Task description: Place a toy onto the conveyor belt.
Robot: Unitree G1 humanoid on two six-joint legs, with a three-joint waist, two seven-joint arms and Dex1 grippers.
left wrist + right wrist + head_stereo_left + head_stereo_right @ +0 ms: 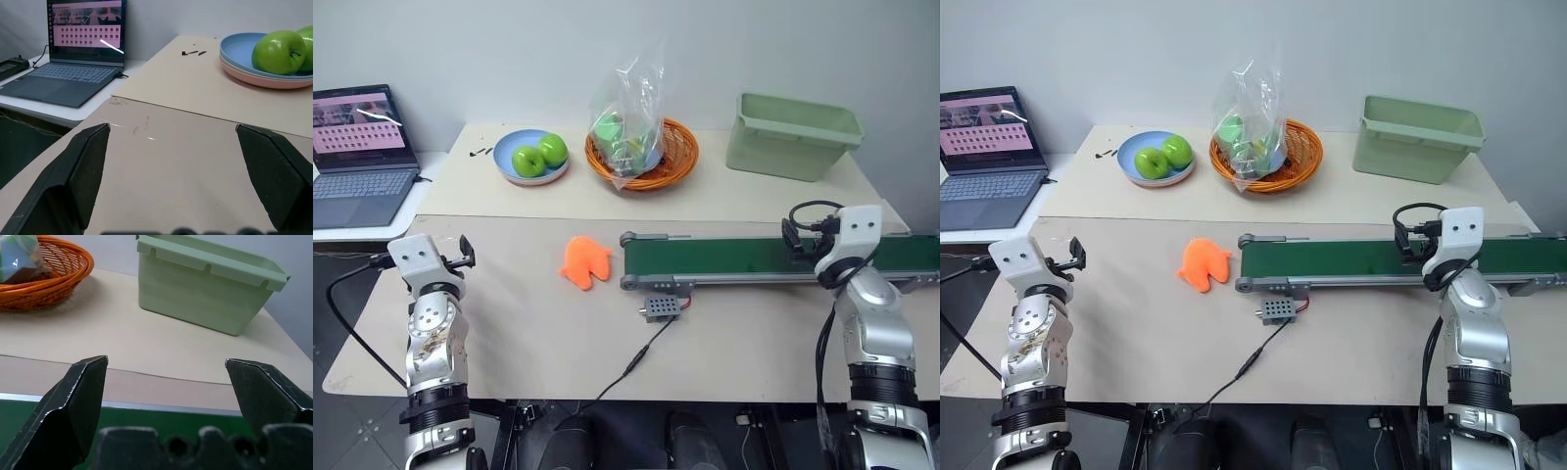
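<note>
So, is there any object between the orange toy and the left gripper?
No. In the left eye view, only bare tabletop lies between the toy and the left gripper, whose jaws are open and empty.

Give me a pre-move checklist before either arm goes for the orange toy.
1. Toy lies free on the table, nothing on it: ok.
2. Left claw open and empty: ok.
3. Right claw open and empty: ok.
4. Conveyor belt surface bare near the toy end: ok.
5. Control box and its cable sit close to the toy, a possible snag: not ok.
6. Belt running or stopped: cannot tell.
</note>
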